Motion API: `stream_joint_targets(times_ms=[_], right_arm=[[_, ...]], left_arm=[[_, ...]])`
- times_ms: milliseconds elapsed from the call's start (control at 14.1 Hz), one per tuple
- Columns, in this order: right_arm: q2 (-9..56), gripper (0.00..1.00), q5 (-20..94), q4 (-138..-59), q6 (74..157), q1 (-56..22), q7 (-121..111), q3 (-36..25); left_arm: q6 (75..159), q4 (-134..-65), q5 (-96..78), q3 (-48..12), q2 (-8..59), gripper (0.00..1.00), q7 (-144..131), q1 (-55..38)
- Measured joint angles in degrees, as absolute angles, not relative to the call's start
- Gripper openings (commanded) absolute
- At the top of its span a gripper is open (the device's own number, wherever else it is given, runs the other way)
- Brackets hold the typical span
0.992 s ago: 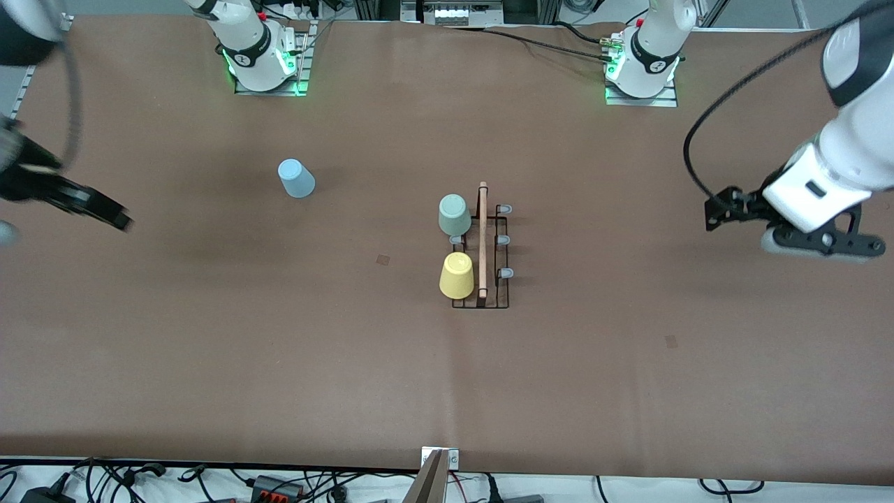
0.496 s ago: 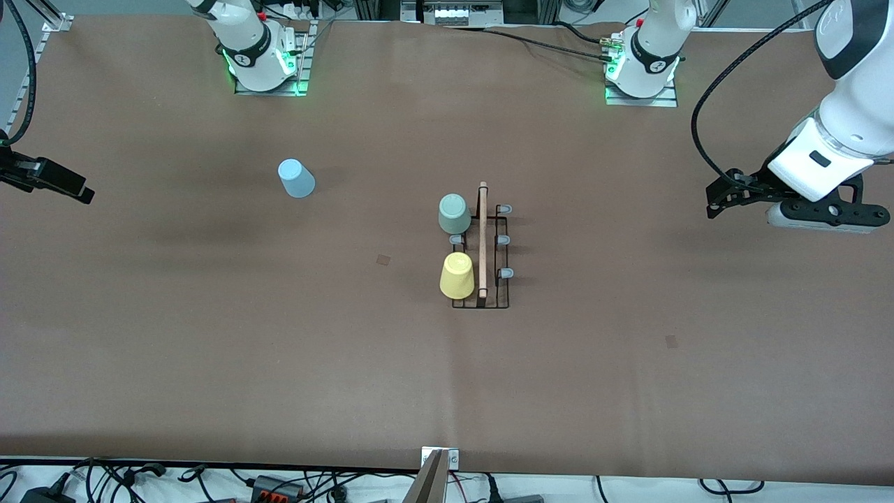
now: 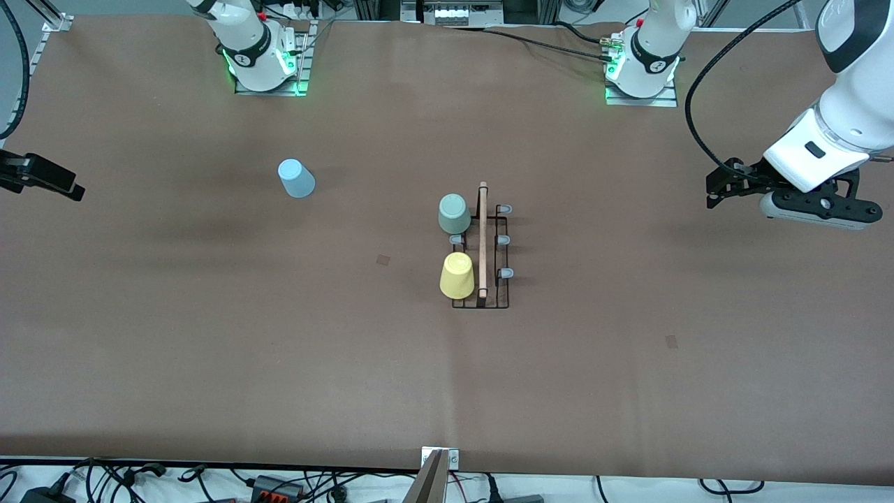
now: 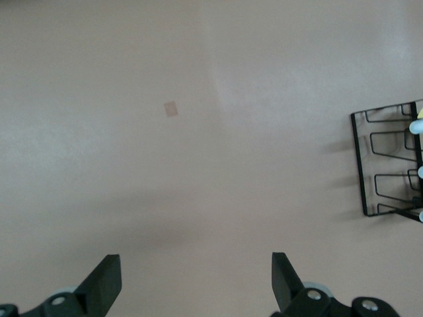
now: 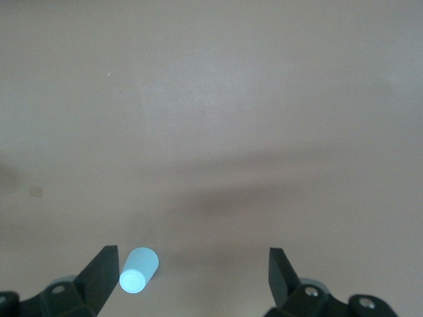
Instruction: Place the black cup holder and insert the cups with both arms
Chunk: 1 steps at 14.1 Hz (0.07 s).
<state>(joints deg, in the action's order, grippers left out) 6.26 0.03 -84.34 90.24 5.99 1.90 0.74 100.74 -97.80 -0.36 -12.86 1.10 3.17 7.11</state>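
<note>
Black cup holder [image 3: 482,246] stands mid-worktop [image 3: 209,335], mint cup [image 3: 454,214] and yellow cup [image 3: 457,275] upturned on its pegs. Blue cup [image 3: 296,178] sits toward the right arm's end. Left gripper [image 4: 196,281] and right gripper [image 5: 192,277] hover at opposite worktop ends, jaws open, empty.

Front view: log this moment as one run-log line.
rack: mid-table | green cup, yellow cup: on rack pegs | blue cup: on table, toward right arm's end | left hand: open, empty | right hand: open, empty
</note>
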Motion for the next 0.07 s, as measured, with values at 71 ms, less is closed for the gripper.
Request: stream_joint_targets(times_ms=[71], right_arm=[[6.0,1.00,0.0,-84.3,90.2,6.0,1.9,0.7]], left_arm=[[100.2,-97.5,-0.4,-12.9,1.1,1.00,3.2,7.1]])
